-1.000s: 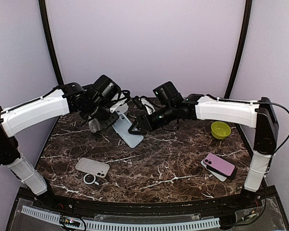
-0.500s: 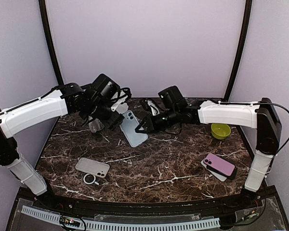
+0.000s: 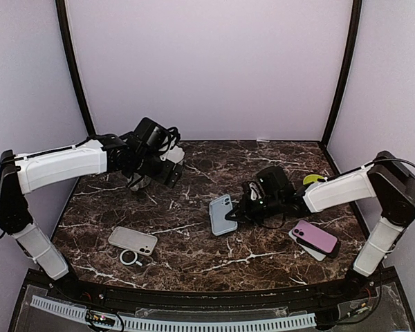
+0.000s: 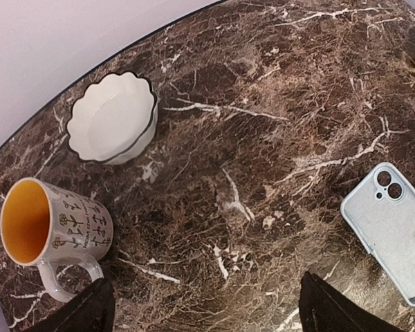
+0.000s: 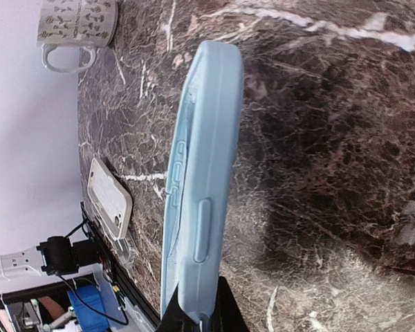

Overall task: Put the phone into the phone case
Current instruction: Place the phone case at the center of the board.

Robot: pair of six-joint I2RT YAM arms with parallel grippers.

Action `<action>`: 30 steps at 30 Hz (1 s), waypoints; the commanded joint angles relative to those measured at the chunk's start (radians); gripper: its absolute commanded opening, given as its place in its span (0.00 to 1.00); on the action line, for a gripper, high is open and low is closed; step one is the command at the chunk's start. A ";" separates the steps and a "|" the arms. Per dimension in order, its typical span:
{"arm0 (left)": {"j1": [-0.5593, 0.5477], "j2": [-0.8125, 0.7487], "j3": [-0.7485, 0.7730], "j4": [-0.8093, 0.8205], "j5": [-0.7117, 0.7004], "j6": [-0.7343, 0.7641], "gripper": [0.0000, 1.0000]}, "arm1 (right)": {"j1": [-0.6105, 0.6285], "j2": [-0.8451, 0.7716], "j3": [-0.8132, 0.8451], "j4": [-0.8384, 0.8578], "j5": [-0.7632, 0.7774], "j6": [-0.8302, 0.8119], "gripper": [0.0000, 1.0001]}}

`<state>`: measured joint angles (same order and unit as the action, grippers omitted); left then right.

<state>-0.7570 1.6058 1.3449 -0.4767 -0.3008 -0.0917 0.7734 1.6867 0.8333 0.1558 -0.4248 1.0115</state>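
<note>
Blue case cut by right edge; mug cut by top edge.

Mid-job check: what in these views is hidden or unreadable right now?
1. Blue case back: top and left wrist views show its open inner side, right wrist its edge; outer face cannot be seen.
2. Pink phone: what lies beneath is mostly covered, top view.
3. Green bowl: mostly behind right arm, top view.
4. Mug: cut by right wrist view's top edge.

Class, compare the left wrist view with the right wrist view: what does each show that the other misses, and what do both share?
Left wrist only: the white fluted bowl. Right wrist only: a beige phone-shaped piece lying flat, and the side buttons of the blue case. Both: the patterned mug, the blue case and the marble table.
</note>
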 commanded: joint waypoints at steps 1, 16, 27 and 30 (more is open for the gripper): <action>0.005 -0.032 -0.060 0.079 0.011 -0.059 0.94 | 0.007 0.015 -0.059 0.251 0.027 0.178 0.00; 0.004 -0.014 -0.045 0.042 0.000 -0.068 0.92 | 0.003 0.063 -0.118 0.131 0.117 0.132 0.21; 0.004 -0.010 -0.045 0.040 -0.007 -0.053 0.92 | 0.016 -0.006 0.013 -0.310 0.293 -0.077 0.66; 0.004 -0.005 -0.039 0.030 -0.021 -0.050 0.92 | 0.025 -0.023 0.079 -0.449 0.372 -0.147 0.76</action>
<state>-0.7502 1.6058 1.2884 -0.4389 -0.2996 -0.1501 0.7864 1.6966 0.8444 -0.0277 -0.1913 0.9802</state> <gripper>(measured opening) 0.924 0.719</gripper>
